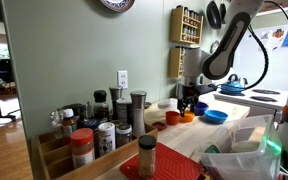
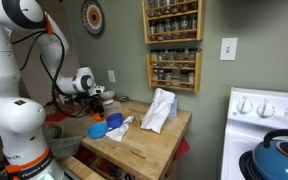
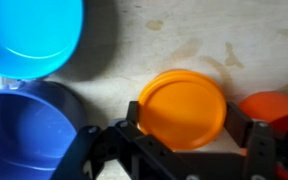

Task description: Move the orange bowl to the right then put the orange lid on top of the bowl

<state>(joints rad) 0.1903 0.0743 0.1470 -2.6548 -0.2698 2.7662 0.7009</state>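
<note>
In the wrist view the orange lid [image 3: 181,108] is between the fingers of my gripper [image 3: 184,122]. The gripper is partly closed, with one dark finger on each side of the disc and touching its rim. The orange bowl does not show as a separate thing; I cannot tell whether it sits under the lid. In an exterior view the gripper [image 1: 187,103] hangs low over the counter, at a bright orange piece [image 1: 188,117].
A darker red-orange cup-like bowl [image 3: 275,108] sits just beside the lid. A light blue bowl [image 3: 29,35] and a dark blue bowl [image 3: 24,135] lie on the other side. Spice jars [image 1: 104,130] and a white cloth [image 2: 159,110] stand further along the counter.
</note>
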